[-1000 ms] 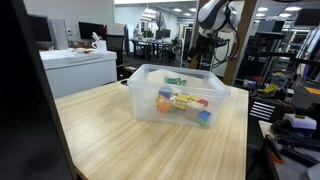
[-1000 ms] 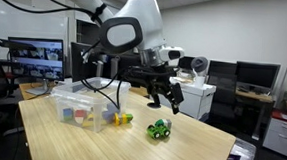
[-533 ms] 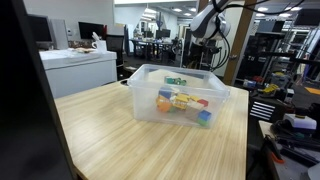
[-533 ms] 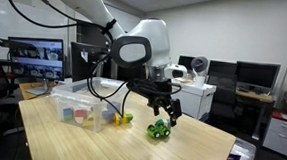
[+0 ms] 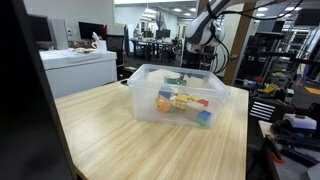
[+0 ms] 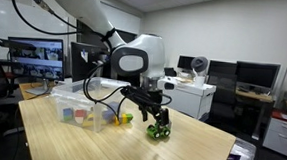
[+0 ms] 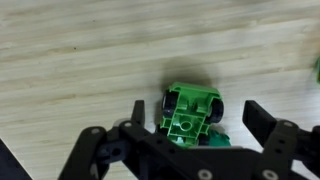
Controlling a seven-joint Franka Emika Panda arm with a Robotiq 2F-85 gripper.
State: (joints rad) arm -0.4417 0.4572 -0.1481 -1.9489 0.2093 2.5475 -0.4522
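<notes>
Pincer (image 7: 192,108) astride green car (image 7: 190,118), axis crosswise

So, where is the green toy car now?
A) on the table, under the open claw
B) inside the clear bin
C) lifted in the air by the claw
A: in the wrist view the green toy car lies on the table, and the claw hangs open over it.

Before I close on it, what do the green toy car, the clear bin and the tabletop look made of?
The green toy car looks like glossy moulded plastic, studded on top. The clear bin seems translucent plastic: blocks show through its wall. The tabletop shows pale wood grain, matte, possibly laminate.
</notes>
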